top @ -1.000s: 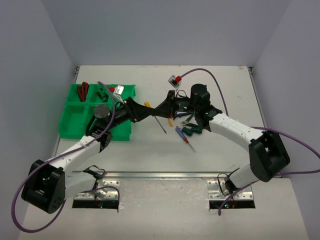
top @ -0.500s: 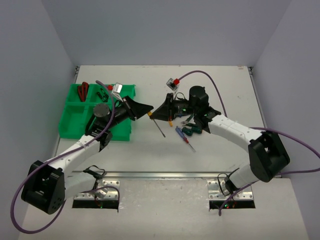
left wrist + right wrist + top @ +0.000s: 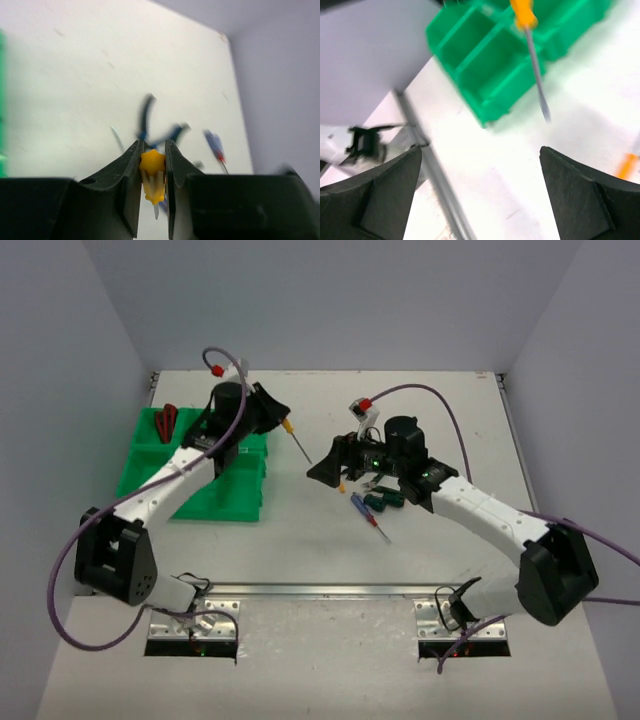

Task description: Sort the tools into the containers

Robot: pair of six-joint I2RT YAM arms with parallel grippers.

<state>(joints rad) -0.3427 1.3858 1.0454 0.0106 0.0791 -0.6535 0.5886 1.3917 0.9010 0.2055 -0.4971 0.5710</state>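
Note:
My left gripper [image 3: 281, 417] hangs by the far right corner of the green containers [image 3: 190, 468], shut on a yellow-handled screwdriver [image 3: 290, 429] whose shaft slants down to the right. In the left wrist view the yellow handle [image 3: 152, 171] is pinched between the black fingers [image 3: 129, 172]. My right gripper [image 3: 321, 472] stands open and empty just right of the shaft tip. In the right wrist view the screwdriver [image 3: 524, 15] hangs in front of the containers [image 3: 492, 60]. More tools [image 3: 372, 498] lie in a small pile under the right arm.
A red-handled tool [image 3: 165, 421] lies in the tray's back left compartment. Blue-handled pliers [image 3: 146, 114] and a blue and red screwdriver [image 3: 215, 145] lie blurred on the table. An orange handle [image 3: 626, 165] lies at the right edge of the right wrist view. A metal rail [image 3: 320, 590] runs along the table's near edge.
My right gripper has let go of the yellow screwdriver and opened wide. My left gripper has shut on its handle and swung it back and left, to the tray's far right corner.

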